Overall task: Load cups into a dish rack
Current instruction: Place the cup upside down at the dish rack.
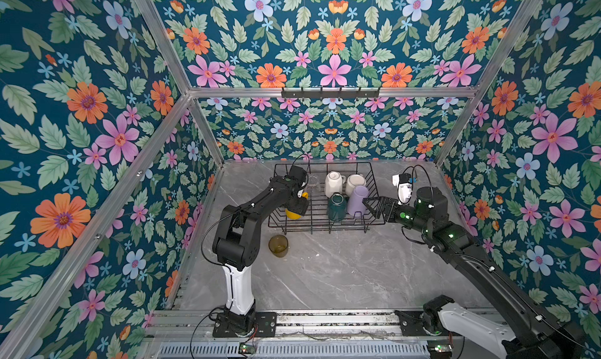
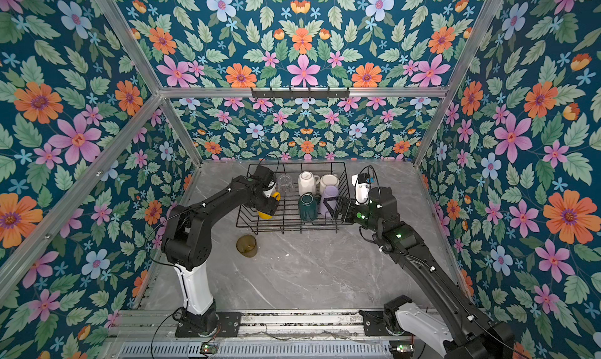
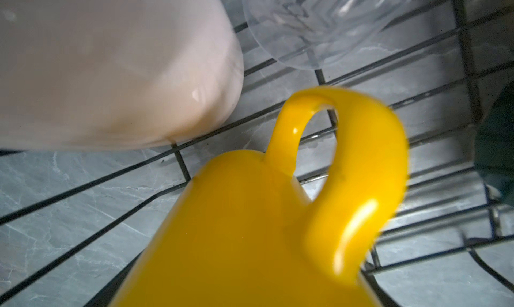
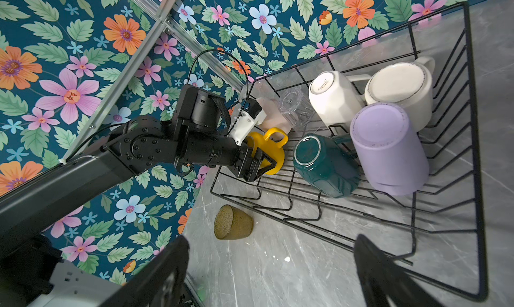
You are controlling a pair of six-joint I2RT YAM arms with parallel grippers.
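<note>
Left pincer (image 4: 260,161) pinched the yellow mug (image 1: 292,214) at the dish rack's (image 1: 313,211) left side; right pincer (image 1: 370,208) stood spread.

No legible text anywhere

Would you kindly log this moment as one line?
left gripper: jaws around glossy yellow mug over black wire dish rack | right gripper: jaws open | olive-brown tumbler: on table outside rack

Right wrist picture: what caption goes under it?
Left gripper holds the yellow mug in the dish rack; the olive-brown tumbler sits outside on the table.
</note>
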